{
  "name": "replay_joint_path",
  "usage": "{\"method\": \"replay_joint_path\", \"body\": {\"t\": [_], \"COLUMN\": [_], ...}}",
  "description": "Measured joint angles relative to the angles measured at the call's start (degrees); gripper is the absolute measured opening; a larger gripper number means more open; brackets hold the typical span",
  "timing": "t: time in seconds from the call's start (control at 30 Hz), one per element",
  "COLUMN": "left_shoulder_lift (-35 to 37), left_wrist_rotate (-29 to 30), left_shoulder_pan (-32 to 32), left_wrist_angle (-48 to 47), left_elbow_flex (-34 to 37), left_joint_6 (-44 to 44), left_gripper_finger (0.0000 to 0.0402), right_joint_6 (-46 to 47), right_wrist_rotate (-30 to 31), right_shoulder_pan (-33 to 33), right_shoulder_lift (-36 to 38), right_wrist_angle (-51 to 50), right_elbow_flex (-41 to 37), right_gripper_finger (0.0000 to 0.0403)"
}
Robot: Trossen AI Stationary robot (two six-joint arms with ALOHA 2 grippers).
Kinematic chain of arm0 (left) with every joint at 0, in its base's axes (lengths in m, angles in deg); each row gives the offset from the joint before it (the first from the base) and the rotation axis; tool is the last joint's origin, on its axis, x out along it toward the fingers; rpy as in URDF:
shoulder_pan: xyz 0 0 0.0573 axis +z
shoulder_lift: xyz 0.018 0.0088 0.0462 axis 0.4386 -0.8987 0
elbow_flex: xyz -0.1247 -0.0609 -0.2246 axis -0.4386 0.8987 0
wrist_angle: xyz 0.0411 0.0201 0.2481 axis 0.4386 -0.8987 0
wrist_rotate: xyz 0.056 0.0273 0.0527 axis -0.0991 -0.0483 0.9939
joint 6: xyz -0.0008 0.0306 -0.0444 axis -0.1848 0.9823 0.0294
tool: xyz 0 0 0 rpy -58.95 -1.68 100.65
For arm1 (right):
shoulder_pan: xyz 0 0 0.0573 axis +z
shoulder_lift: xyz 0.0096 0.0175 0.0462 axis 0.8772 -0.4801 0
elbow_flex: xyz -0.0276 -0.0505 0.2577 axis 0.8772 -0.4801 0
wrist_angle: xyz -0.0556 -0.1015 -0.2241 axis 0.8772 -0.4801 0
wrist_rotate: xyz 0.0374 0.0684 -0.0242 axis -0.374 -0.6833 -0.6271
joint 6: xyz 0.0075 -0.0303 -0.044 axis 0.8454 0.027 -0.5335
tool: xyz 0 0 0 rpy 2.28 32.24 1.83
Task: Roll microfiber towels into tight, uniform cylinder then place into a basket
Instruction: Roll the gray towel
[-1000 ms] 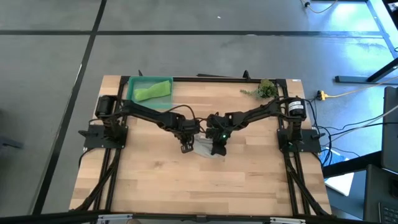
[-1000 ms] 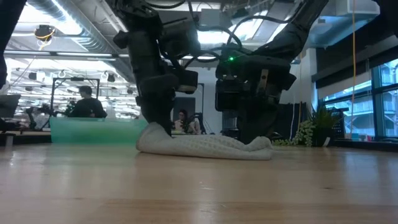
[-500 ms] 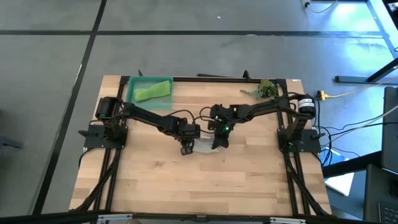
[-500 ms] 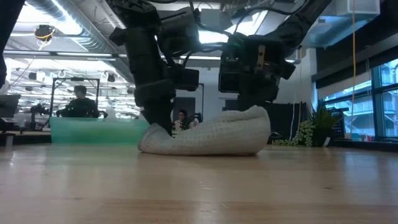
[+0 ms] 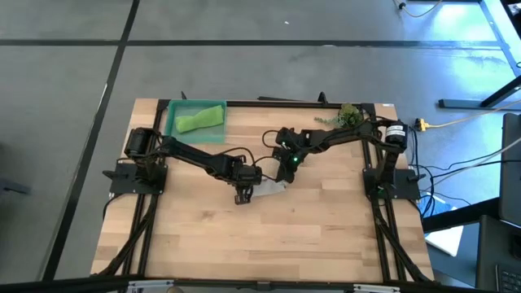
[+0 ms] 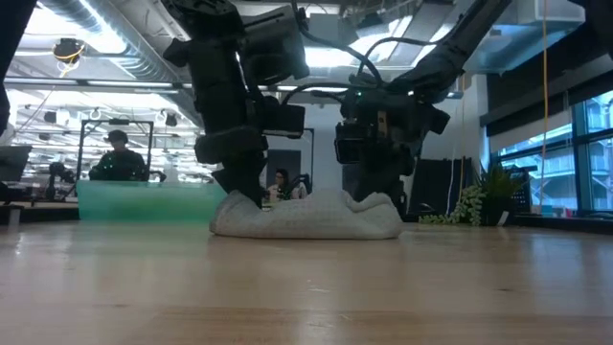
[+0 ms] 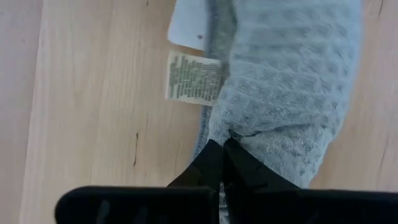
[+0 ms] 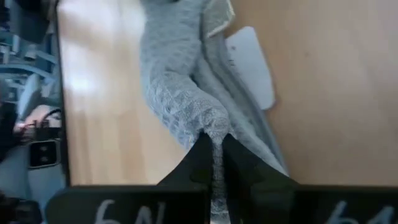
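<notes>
We have the grey towel (image 5: 271,188) mid-surface, bunched into a low lumpy strip, not a clean cylinder. In the low view it lies humped on the wood (image 6: 306,217), both ends pinched. Its white care labels (image 7: 193,78) lie on the wood beside it.

Left claw (image 5: 242,195) is down at the towel's left end, fingers (image 7: 214,163) shut on a fold of it. Right claw (image 5: 284,172) is at the opposite end, fingers (image 8: 211,163) closed on a raised ridge of the same towel. The two claws sit near each other, towel between them.

Basket (image 5: 174,110) sits at the far left corner of the surface, well apart from the grey towel. Inside it we see the lime towel (image 5: 200,120), a loose roll lying slantwise across the tray. From table height the basket reads as a translucent teal band (image 6: 144,201) behind the left arm.

Surface (image 5: 260,244) is pale wood planks with a dark frame along its edges. A plant sprig (image 5: 345,116) lies at the far right corner, beside the right arm's base.

Around it we see grey floor with dark seam lines and a yellow cable (image 5: 456,120) off to the right. Beyond the surface the low view shows an open workspace with ceiling ducts, big windows on the right, and a seated person (image 6: 116,163) far back on the left.
</notes>
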Motion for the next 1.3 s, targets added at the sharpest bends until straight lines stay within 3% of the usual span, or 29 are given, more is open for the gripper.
{"method": "replay_joint_path", "body": {"t": [0.27,0.43,0.83,1.07,1.3], "left_shoulder_lift": [0.0,0.0,-0.02,-0.02,-0.04], "left_wrist_rotate": [-0.34,-0.4,-0.64,-0.77,-0.75], "left_shoulder_pan": [-0.02,-0.02,-0.07,-0.07,-0.07], "left_wrist_angle": [-0.45,-0.47,-0.93,-0.99,-1.02], "left_elbow_flex": [0.0,0.0,0.0,0.0,0.0], "left_joint_6": [-0.05,-0.46,-0.69,-2.0,-3.25], "left_gripper_finger": [0.0,0.0,0.0,0.0,0.0], "right_joint_6": [-3.46,-7.6,-2.42,-5.69,-8.67], "right_wrist_rotate": [5.38,6.31,9.14,9.46,9.24], "right_shoulder_pan": [-1.3,-1.26,-2.67,-4.82,-4.67], "right_shoulder_lift": [0.0,0.0,0.0,2.22,11.39], "right_wrist_angle": [-0.74,-0.5,-1.67,-5.02,-6.83], "right_elbow_flex": [-0.52,-0.52,-0.21,-0.02,-0.02], "right_gripper_finger": [0.0026,0.0068,0.0169,0.0179,0.0175]}}
